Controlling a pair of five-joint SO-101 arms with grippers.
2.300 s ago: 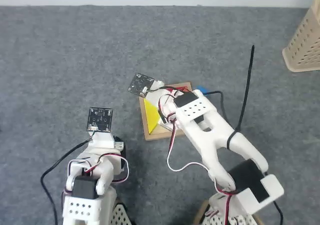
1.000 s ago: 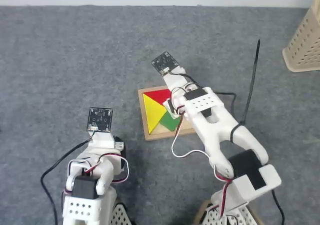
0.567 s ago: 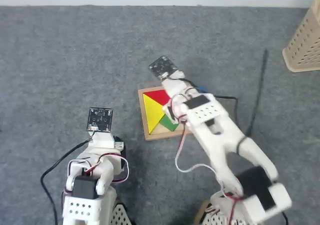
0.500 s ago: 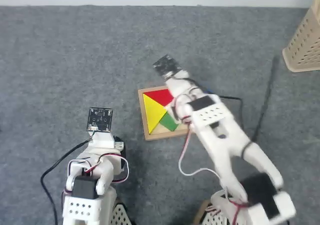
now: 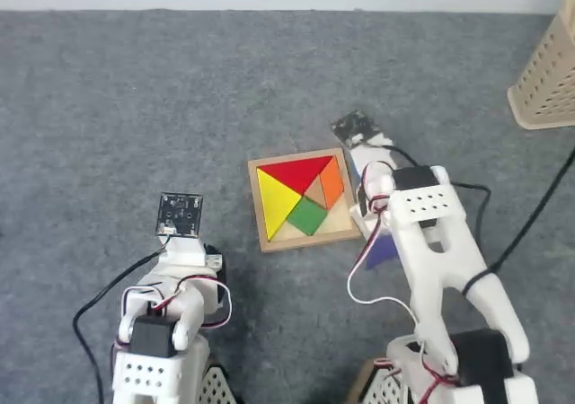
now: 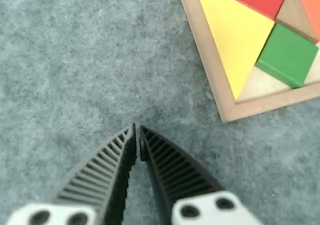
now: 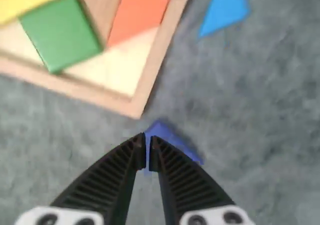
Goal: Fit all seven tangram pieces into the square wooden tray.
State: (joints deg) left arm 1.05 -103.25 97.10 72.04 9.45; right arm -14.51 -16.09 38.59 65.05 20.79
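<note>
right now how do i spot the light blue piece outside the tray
Find the square wooden tray on the grey carpet. Just off its edge nearest the orange piece lies a light blue triangle; the darker blue piece sits by the right gripper instead.

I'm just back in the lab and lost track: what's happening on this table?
Two robot arms are doing a tangram puzzle. The wooden tray holds a red triangle, a yellow triangle, a green square and an orange piece; part of it looks unfilled. The right gripper, shut, hangs over a dark blue piece on the carpet by the tray's corner, and a light blue triangle lies loose nearby. The left gripper, shut, hovers over carpet beside the tray.
</note>
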